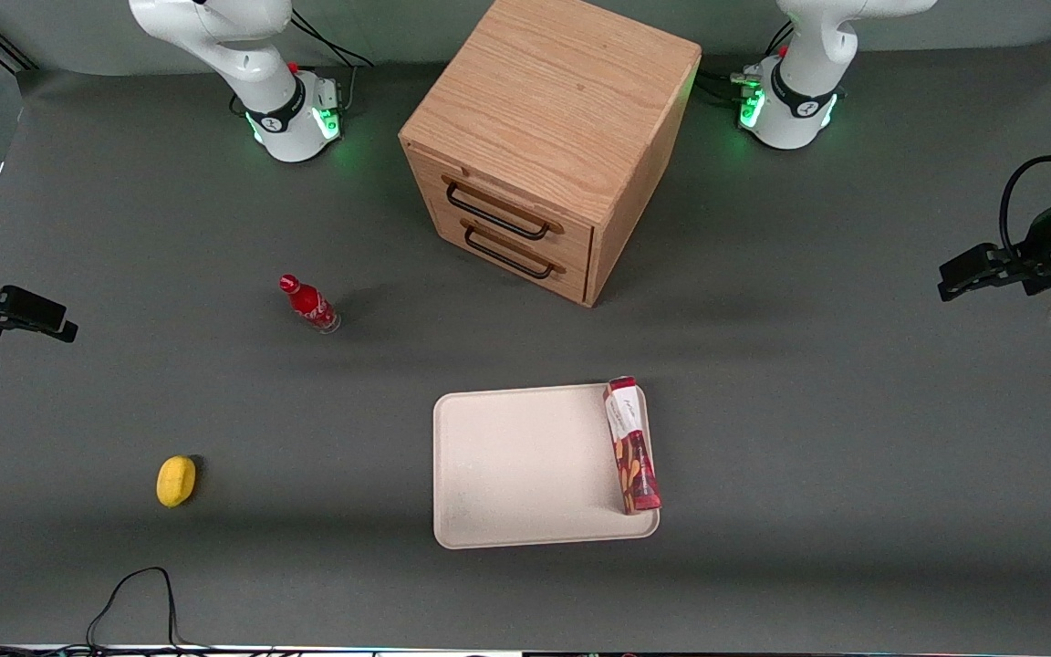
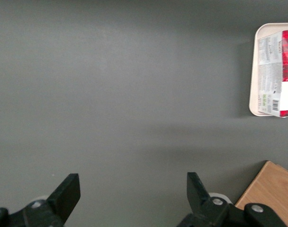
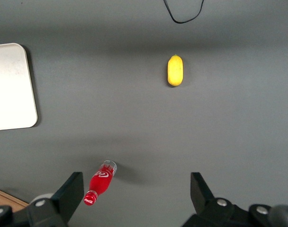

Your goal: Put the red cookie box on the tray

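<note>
Front view: red cookie box lies on the tray, along the tray's edge toward the working arm's end, white label end farther from the camera, cookie-print end nearer. Its farther end slightly overhangs the rim. Gripper is up off the table at the working arm's end, well apart from box and tray, holding nothing; finger spread is hard to judge from this angle. Wooden two-drawer cabinet stands farther from the camera than the tray. Small red bottle and yellow lemon-like object sit toward the parked arm's end, bottle farther from the camera than the yellow one.

Left wrist view: gripper fingers spread wide, bare grey table between them, nothing gripped. Tray corner and the box on it show well away from the fingertips; this view shows the box's white panel with print and a barcode, not readable from the front. A corner of the cabinet is just beside one finger.

Right wrist view: no box, no working gripper. Shows a tray corner, the bottle and the yellow object, plus a black cable loop.
</note>
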Motion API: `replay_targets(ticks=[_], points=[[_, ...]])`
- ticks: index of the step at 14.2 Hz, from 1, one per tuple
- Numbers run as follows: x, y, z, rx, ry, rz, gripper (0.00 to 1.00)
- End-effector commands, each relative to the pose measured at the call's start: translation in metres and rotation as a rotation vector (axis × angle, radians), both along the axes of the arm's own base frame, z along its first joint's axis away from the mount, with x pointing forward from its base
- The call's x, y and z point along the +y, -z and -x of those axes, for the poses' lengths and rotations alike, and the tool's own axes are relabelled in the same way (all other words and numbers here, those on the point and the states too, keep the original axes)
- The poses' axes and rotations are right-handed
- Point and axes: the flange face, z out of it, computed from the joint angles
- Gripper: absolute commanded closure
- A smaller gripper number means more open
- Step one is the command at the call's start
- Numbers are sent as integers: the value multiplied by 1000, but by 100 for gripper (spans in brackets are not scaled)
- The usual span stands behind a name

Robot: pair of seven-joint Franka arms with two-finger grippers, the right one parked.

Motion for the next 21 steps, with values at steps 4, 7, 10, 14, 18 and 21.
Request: replay_targets(ticks=[4,7,10,14,18,21], points=[[-7,-2,4,29,-6,25,0],[-7,-3,5,31,5,26,0],[-11,-4,6,39,33,24,0],[-6,-4,6,38,108,16,0],[4,-5,2,34,101,-2,0],[6,-2,1,40,173,-21,0]])
